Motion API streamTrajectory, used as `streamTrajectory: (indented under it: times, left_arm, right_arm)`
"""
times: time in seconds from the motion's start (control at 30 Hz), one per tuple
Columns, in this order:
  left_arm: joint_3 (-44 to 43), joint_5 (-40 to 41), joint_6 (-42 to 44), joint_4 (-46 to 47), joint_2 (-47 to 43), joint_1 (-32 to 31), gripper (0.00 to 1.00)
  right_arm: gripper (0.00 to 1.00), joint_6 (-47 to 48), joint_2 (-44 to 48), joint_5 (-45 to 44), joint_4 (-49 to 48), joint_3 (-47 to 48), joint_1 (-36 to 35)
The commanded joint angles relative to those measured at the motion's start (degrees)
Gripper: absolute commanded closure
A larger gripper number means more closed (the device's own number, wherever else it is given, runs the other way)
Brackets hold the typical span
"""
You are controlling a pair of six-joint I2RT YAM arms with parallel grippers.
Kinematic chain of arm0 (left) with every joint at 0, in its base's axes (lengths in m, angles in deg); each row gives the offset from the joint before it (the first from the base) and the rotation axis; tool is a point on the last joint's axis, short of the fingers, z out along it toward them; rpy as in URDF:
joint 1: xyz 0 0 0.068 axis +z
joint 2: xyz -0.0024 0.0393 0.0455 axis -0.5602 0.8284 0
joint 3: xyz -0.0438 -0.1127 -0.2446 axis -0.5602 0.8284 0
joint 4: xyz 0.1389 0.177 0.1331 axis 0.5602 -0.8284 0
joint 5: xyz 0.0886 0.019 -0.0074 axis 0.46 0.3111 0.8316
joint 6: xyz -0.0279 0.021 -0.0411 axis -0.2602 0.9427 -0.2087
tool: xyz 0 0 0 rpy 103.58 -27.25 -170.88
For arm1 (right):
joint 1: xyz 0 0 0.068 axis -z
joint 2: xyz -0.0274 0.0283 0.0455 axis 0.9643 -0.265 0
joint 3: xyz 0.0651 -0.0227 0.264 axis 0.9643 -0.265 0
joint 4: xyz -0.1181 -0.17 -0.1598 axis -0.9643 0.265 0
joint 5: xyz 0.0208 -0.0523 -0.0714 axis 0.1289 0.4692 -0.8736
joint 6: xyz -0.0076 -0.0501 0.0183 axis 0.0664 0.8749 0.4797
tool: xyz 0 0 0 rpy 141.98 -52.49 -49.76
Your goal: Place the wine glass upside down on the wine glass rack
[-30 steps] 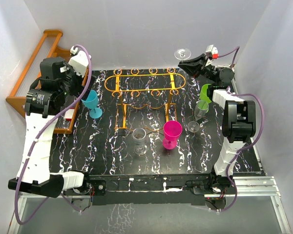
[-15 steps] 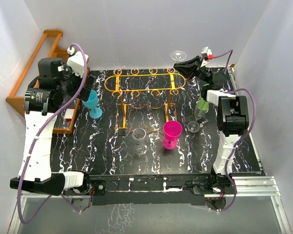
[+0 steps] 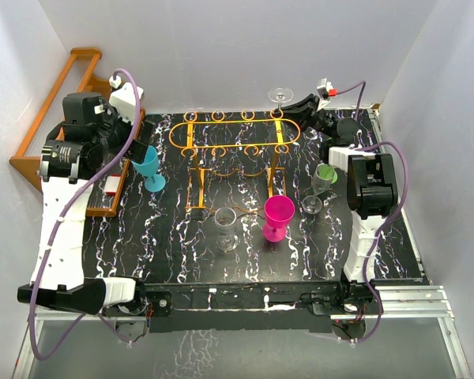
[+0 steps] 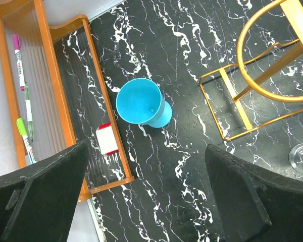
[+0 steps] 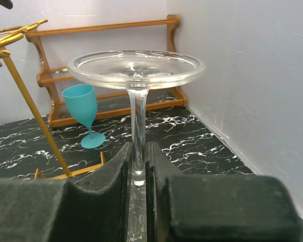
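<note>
Right claw [image 5: 138, 166] clamps the glass [image 5: 136, 68] stem, foot up, beside the rack [image 3: 235, 133] for slotting; left claw [image 4: 146, 196] gapes idle.

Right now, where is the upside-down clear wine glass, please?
Top view, back right: the wine glass, held in the right hand, by the rack's right end.

Carried left along the table's far edge by the right gripper [image 3: 292, 104]: wine glass [image 3: 280, 95], foot up, stem pinched. Formerly out beyond the far right corner of the wine glass rack [image 3: 234, 132]; now near its right end. Green glass [image 3: 325, 175] uncovered as the right arm swung left.
</note>
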Motion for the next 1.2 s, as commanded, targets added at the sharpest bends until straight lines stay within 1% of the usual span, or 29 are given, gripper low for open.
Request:
streamTrajectory:
  times: [0.0, 0.3, 0.37, 0.4, 0.57, 0.73, 0.87, 0.9, 0.97, 1.03, 1.1, 1.17]
  left_arm:
    - [-0.1, -1.7, -0.9, -0.2, 0.2, 0.4, 0.03]
    - [-0.3, -2.9, -1.4, -0.4, 1.1, 0.5, 0.03]
    - [-0.3, -3.1, -1.4, -0.5, 1.1, 0.6, 0.03]
    - [-0.2, -3.1, -1.5, -0.5, 1.1, 0.6, 0.03]
    - [0.2, -3.5, -1.7, -0.4, 1.1, 0.7, 0.03]
    - [-0.4, -4.2, -1.9, -0.6, 1.5, 1.0, 0.03]
    - [0.2, -3.1, -2.0, 0.0, 1.0, 1.1, 0.03]
    - [0.4, -2.7, -1.9, -0.1, 1.1, 1.1, 0.03]
    - [0.5, -2.6, -2.0, -0.1, 1.0, 1.1, 0.03]
    - [0.6, -2.8, -2.1, -0.2, 0.9, 1.3, 0.03]
    - [0.7, -3.0, -2.2, -0.3, 0.7, 1.5, 0.03]
    - [0.9, -2.9, -2.1, -0.3, 0.5, 1.6, 0.03]
  right_arm:
    - [0.92, 0.7, 3.3, 1.6, -21.3, 1.9, -0.6]
    - [0.92, 2.2, 4.4, 2.5, -21.2, 1.5, 0.4]
    - [0.92, 3.0, 4.9, 1.6, -21.3, 1.1, 1.0]
    - [0.92, 3.2, 5.2, 1.1, -21.2, 0.9, 3.0]
    - [0.92, 4.2, 6.5, -1.3, -21.2, 1.2, 6.3]
    - [0.92, 4.2, 7.4, -2.3, -21.2, 1.1, 7.0]
    - [0.92, 6.5, 10.0, -5.5, -20.1, -1.8, 7.0]
    - [0.92, 8.1, 11.9, -6.8, -18.0, -2.8, 7.0]
    - [0.92, 13.8, 16.5, -8.8, -10.8, -5.5, 6.9]
    - [0.92, 23.4, 22.8, -11.8, -0.1, -8.6, 6.7]
    - [0.92, 34.1, 29.0, -14.9, 13.2, -10.7, 6.6]
    - [0.92, 41.2, 34.4, -18.0, 23.5, -12.2, 6.6]
